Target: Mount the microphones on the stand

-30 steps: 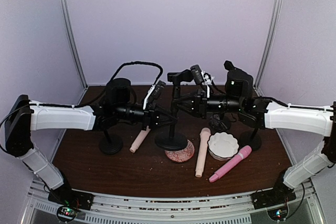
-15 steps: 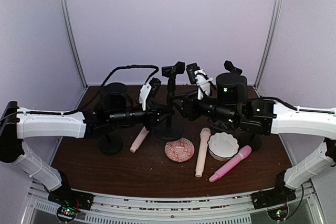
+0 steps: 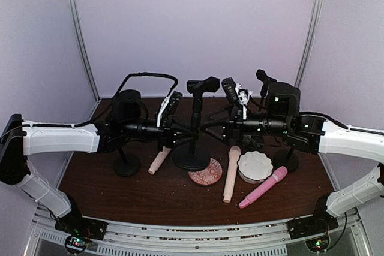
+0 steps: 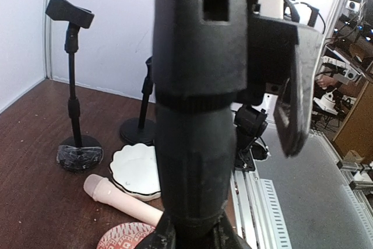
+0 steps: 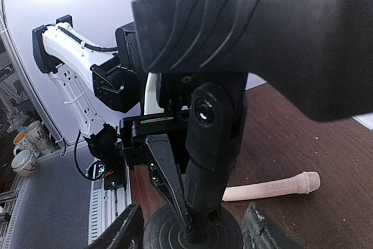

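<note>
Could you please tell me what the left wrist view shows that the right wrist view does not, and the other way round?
Only the left wrist view shows the white scalloped dish, the edge of the red patterned dish, the peach microphone beside them and a second stand with a clip on top. Only the right wrist view shows the left arm, the other peach microphone lying on the table, and mugs beyond the table. Both show the middle stand very close up.
</note>
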